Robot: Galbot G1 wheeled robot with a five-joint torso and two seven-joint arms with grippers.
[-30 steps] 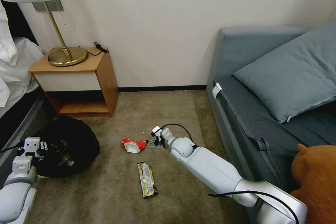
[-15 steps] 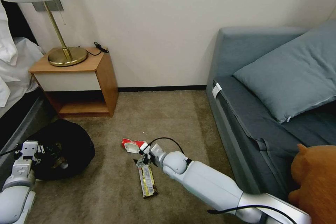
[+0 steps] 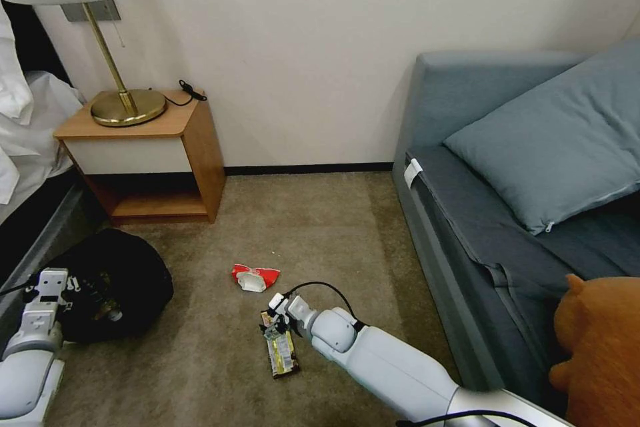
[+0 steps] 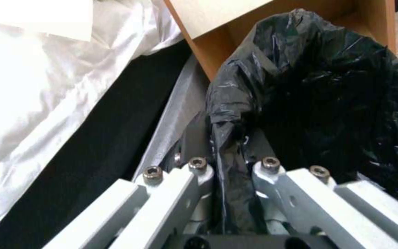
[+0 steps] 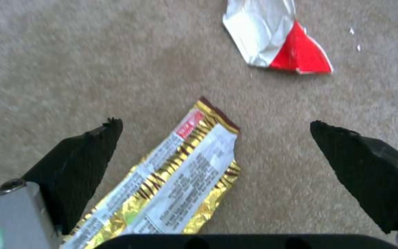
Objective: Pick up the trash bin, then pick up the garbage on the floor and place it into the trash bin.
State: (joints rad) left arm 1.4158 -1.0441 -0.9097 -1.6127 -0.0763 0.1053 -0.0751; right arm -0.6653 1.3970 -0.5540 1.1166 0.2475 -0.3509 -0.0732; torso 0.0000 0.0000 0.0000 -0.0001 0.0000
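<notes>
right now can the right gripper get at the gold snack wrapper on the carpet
Probably yes. The right gripper is open directly over the gold snack wrapper, one finger on each side. Nothing lies between them; the red-and-white wrapper sits apart on bare carpet.

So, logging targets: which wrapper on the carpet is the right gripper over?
The gold snack wrapper, lying between the open right gripper fingers; the red-and-white wrapper lies farther off.

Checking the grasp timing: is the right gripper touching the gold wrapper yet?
Apart. The right wrist view shows the right gripper open, bare carpet between each fingertip and the gold wrapper.
</notes>
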